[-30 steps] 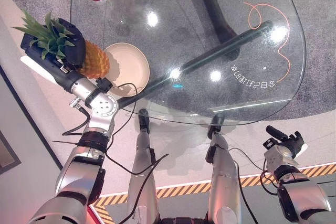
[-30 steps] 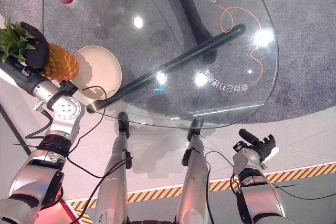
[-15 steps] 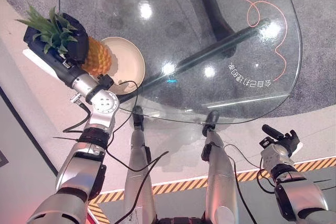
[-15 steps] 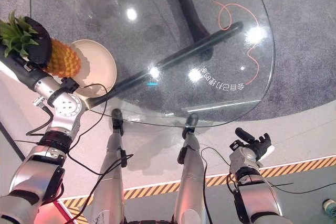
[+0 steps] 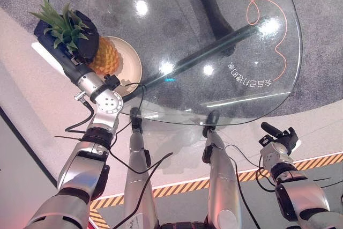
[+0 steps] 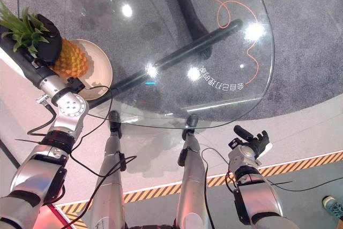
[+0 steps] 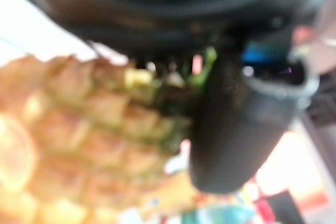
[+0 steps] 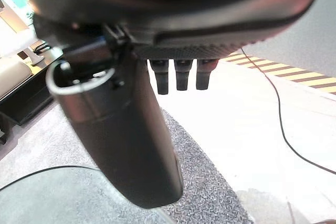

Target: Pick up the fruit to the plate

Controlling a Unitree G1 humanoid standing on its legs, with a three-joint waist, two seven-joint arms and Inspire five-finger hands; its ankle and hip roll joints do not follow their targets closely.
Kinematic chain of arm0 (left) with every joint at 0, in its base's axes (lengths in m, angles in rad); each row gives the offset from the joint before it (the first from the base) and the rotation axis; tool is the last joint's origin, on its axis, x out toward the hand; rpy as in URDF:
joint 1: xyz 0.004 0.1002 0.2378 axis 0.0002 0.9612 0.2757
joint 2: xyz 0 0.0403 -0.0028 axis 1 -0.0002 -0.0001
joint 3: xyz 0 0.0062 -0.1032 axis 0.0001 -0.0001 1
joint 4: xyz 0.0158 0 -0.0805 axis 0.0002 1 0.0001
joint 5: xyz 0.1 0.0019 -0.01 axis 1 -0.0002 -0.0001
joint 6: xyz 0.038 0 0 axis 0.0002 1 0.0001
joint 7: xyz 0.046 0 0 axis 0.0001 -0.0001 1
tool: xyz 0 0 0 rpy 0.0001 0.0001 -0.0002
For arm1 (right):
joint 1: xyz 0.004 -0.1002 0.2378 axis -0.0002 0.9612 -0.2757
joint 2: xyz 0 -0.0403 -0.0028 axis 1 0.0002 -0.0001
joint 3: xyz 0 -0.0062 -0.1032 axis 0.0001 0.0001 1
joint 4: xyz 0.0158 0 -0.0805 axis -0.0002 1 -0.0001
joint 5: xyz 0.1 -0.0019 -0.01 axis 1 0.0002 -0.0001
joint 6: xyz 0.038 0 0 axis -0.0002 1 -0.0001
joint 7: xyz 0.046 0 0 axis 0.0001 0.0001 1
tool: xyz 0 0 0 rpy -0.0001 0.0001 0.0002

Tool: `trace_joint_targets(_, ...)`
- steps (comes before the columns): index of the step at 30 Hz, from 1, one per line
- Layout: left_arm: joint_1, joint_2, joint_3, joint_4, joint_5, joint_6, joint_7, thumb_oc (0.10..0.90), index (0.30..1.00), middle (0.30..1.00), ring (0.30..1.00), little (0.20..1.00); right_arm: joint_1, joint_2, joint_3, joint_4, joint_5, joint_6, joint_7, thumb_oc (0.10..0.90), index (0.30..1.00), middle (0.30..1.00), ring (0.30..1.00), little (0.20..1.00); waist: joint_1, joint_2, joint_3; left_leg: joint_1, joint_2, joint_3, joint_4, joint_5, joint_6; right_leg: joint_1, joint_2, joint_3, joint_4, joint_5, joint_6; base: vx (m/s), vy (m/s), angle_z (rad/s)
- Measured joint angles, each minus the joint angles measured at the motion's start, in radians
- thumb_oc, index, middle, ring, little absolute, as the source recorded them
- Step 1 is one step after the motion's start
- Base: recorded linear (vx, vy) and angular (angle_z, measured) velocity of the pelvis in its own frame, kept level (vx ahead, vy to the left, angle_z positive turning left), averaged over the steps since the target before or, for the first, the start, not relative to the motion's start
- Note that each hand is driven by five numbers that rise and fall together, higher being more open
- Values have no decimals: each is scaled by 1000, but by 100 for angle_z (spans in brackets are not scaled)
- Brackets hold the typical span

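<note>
left hand clamped on pineapple crown | fruit body over plate left rim, axis tilted | right hand low right, fingers relaxed

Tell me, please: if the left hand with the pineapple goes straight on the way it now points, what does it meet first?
Probably nothing in view. The left hand, curled round the pineapple, points forward and left, away from the plate on the glass table, though the fruit overlaps its near rim. Height above it is unclear.

- Silver-grey jointed arms, with dark bands at the elbows.
- Dark left hand and dark right hand.
- Round silver wrist joint with small screw holes.
</note>
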Motion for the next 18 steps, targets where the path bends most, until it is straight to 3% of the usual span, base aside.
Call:
trace_joint_targets(11, -16, 0, -3, 35, -27, 0, -11, 114, 312, 312, 312, 214, -13, 5, 1, 0, 1, -3, 0, 800, 900, 900, 900, 900, 0, -1, 0, -17, 2, -2, 10, -2, -2, -13, 3, 0, 1, 2, -3, 0, 0, 0)
trace_joint_targets(13, -16, 0, -3, 36, -33, 0, -16, 204, 389, 389, 389, 304, -17, 7, 1, -1, 1, -4, 0, 800, 900, 900, 900, 900, 0, -1, 0, -18, 2, -2, 10, -2, -2, -13, 3, 0, 0, 2, -2, 0, 0, 0)
trace_joint_targets(14, -16, 0, -3, 36, -33, 0, -20, 342, 507, 507, 507, 442, -17, 7, 1, -1, 1, -4, 0, 800, 900, 900, 900, 900, 0, -1, 0, -18, 2, -2, 9, -1, -2, -13, 3, 0, 0, 2, -3, 0, 0, 0)
trace_joint_targets(15, -16, 0, -3, 36, -34, 0, -28, 427, 580, 580, 580, 527, -17, 7, 1, -1, 1, -4, 0, 800, 900, 900, 900, 900, 0, -1, 0, -18, 2, -2, 9, -2, -2, -13, 3, 0, 0, 1, -2, 0, 0, 0)
trace_joint_targets(17, -16, 0, -3, 37, -33, 0, -34, 446, 596, 596, 596, 546, -18, 7, 1, -1, 1, -4, 0, 800, 900, 900, 900, 900, 1, -1, 0, -18, 2, -2, 9, -2, -2, -13, 3, 0, 0, 1, -2, 0, 0, 0)
trace_joint_targets(18, -17, 0, -3, 37, -33, 0, -34, 517, 658, 658, 658, 617, -18, 7, 2, -1, 1, -4, 0, 800, 900, 900, 900, 900, 0, -1, 0, -18, 2, -2, 9, -2, -2, -13, 3, 0, 0, 1, -2, 0, 0, 0)
